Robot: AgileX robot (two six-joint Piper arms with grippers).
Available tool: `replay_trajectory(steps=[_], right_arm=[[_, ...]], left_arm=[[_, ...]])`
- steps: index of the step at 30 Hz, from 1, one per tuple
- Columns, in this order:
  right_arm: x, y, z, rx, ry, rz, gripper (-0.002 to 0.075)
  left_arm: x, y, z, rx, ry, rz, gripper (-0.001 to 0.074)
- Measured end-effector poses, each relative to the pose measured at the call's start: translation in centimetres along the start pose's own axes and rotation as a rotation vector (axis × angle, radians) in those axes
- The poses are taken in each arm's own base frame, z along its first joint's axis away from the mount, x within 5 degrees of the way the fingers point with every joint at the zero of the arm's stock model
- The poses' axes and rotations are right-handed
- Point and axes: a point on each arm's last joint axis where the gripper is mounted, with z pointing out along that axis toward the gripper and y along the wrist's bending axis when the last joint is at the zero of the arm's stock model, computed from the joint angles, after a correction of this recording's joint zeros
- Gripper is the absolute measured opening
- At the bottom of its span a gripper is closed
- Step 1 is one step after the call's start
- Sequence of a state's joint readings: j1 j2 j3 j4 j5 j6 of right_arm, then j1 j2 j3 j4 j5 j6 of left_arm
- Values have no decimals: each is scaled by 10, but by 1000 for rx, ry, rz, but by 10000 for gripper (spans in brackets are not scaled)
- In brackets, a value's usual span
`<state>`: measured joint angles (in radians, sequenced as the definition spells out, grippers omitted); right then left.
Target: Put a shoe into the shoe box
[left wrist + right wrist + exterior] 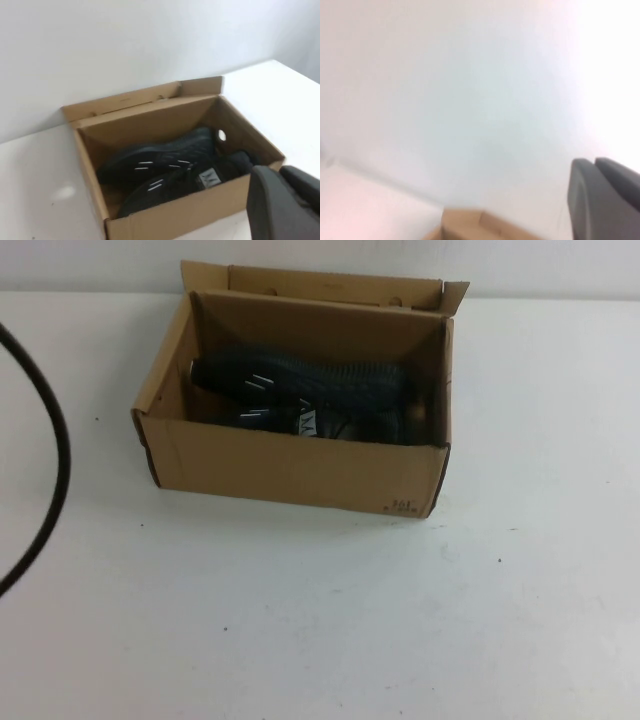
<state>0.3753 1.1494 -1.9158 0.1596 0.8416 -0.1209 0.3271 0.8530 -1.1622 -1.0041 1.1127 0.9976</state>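
Observation:
The brown shoe box stands open at the back middle of the table, flaps upright. Inside it lies the black shoe with white dashes and a white-marked tongue, along the near wall. Its twin lies behind it on its side, ribbed sole showing. The left wrist view shows the box, the shoe and the twin from above. My left gripper is shut and empty, off the box's corner. My right gripper is shut and empty, facing the wall above a box flap. Neither gripper shows in the high view.
A black cable curves over the white table at the far left. A white wall runs behind the box. Bare table lies in front of the box and to its right.

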Motion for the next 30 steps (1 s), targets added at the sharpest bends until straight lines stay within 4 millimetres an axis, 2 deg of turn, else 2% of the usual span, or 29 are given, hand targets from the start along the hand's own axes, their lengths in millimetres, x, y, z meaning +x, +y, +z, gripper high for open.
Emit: replay_trajectory(steps=[2,5,8,11,15,18,20,25,27,30], right_arm=[[16,0,-17,20,-74,13,-15],[56,-1,-32,51,-151,37,-15],[108,-4,-37,80,-145,54,-15],[157,-5,-45,94,-81,52,-15],[216,-5,-53,104,12,55,-15],[252,-7,-56,118,40,73,-15],[273,-8,-57,130,51,78,-15],[320,-11,-57,156,120,90,-15],[330,-12,-57,162,135,91,-15],[337,-12,-58,165,149,92,-15]], left_arm=[[0,-7,-2,26,5,54,-1],[0,-23,-9,63,11,144,-1],[-1,-43,-21,93,-42,218,-1],[2,-64,-43,58,-156,281,-1],[19,-84,-74,-63,-318,303,-1],[42,-94,-83,-99,-372,256,-1],[59,-95,-80,-99,-374,215,-1],[101,-76,-46,-110,-333,11,-1],[114,-71,-35,-105,-339,-96,-1],[120,-67,-30,-91,-385,-220,-1]])
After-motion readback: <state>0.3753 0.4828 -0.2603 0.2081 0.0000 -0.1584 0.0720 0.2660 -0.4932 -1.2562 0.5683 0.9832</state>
